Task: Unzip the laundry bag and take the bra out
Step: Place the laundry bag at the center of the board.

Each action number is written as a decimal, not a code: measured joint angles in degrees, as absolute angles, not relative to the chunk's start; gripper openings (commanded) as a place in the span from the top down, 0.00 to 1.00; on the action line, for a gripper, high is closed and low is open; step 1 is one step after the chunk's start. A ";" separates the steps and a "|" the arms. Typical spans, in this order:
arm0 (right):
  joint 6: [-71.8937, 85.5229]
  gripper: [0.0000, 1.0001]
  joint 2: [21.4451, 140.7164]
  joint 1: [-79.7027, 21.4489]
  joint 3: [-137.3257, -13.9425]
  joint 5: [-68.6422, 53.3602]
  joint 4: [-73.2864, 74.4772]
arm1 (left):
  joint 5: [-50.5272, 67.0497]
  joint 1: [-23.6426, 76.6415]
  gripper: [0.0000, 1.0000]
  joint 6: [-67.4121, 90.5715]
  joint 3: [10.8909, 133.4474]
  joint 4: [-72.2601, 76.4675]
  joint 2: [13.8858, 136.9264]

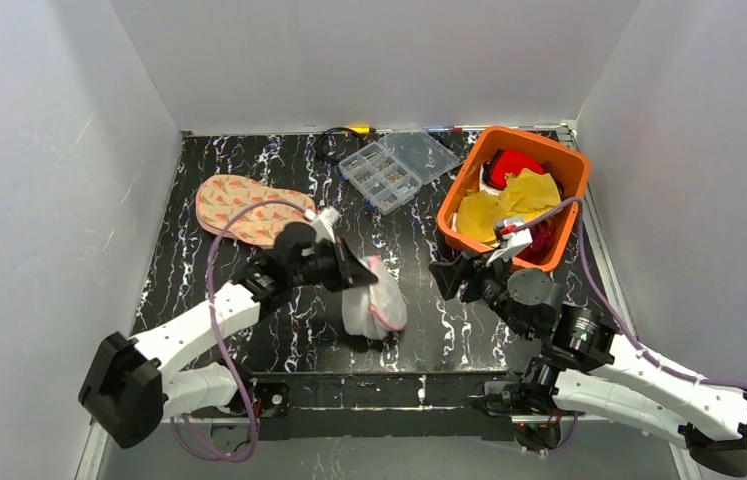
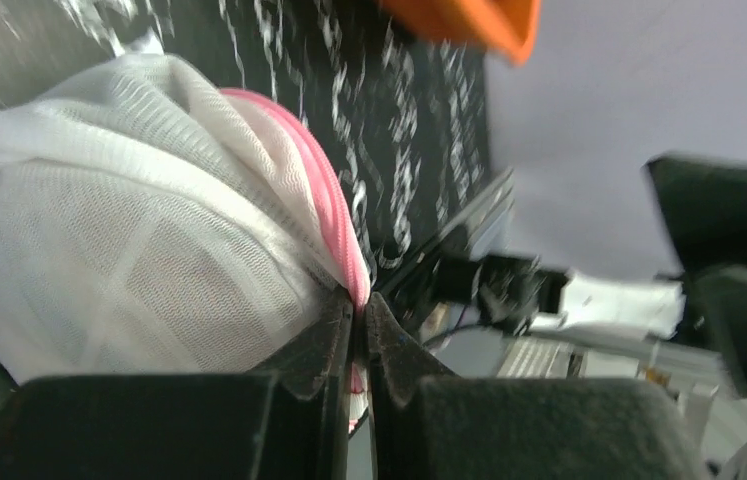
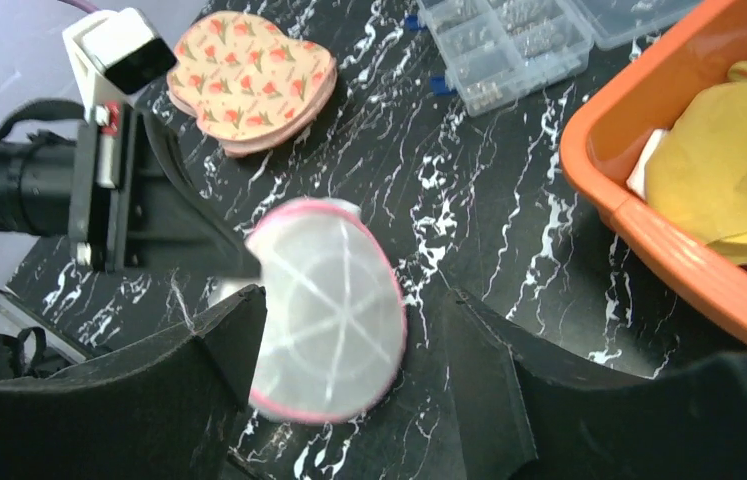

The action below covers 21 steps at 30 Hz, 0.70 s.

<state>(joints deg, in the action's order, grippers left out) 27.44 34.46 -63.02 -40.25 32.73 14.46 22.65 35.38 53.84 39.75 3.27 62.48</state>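
The laundry bag [image 1: 376, 302] is a white mesh pod with a pink zip rim, held just above the table's front middle. My left gripper [image 1: 359, 270] is shut on the pink rim at the bag's top edge. In the left wrist view the gripper [image 2: 359, 310] pinches the pink zip strip, with the bag [image 2: 129, 230] bulging to the left. My right gripper [image 1: 446, 275] hovers open to the right of the bag. Seen from the right wrist, the gripper [image 3: 349, 300] frames the ribbed flat face of the bag [image 3: 334, 330]. The bra is hidden.
An orange bin [image 1: 461, 185] with yellow cloth and a red item stands at the back right, close behind my right gripper. A clear compartment box [image 1: 389, 170] lies open at the back middle. A peach floral padded piece [image 1: 249, 208] lies at the left. White walls enclose the table.
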 measured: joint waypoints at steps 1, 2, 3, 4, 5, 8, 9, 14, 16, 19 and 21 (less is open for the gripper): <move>28.01 0.27 34.30 -63.00 -39.55 32.53 14.26 | 22.52 37.28 1.00 53.41 38.72 4.10 63.51; 28.47 0.27 34.24 -63.02 -38.63 32.36 13.91 | 22.48 39.13 1.00 53.06 37.58 5.28 64.66; 28.97 0.27 34.35 -63.00 -37.56 32.12 13.61 | 22.46 40.84 1.00 52.95 36.34 6.79 65.69; 29.65 0.27 34.63 -63.00 -36.45 31.77 13.56 | 22.50 41.87 1.00 52.99 35.46 7.81 66.26; 29.95 0.27 35.03 -63.02 -35.62 31.46 13.54 | 22.33 42.74 1.00 52.97 34.50 8.97 66.59; 31.44 0.27 36.29 -63.00 -32.53 30.26 13.39 | 20.14 43.22 1.00 52.93 32.18 11.92 65.67; 31.90 0.27 36.71 -63.02 -31.53 29.78 13.39 | 18.83 43.22 1.00 52.93 31.44 12.16 64.77; 33.80 0.27 36.86 -63.00 -27.59 27.70 13.04 | 8.47 43.24 1.00 52.60 30.00 5.76 58.63; 34.52 0.27 36.97 -63.00 -26.44 26.70 12.23 | 3.11 43.22 0.87 52.49 30.11 1.15 56.29; 35.22 0.27 37.91 -63.02 -25.30 25.10 11.22 | -2.85 43.18 0.57 51.99 30.89 -5.39 54.28; 35.59 0.27 38.76 -63.00 -24.80 23.99 10.79 | -5.82 43.18 0.45 51.05 32.40 -10.07 53.54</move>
<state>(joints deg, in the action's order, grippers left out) 35.59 38.76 -63.00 -24.80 23.99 10.79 -5.82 43.18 51.05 32.40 -10.07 53.54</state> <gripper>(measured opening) 0.731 0.391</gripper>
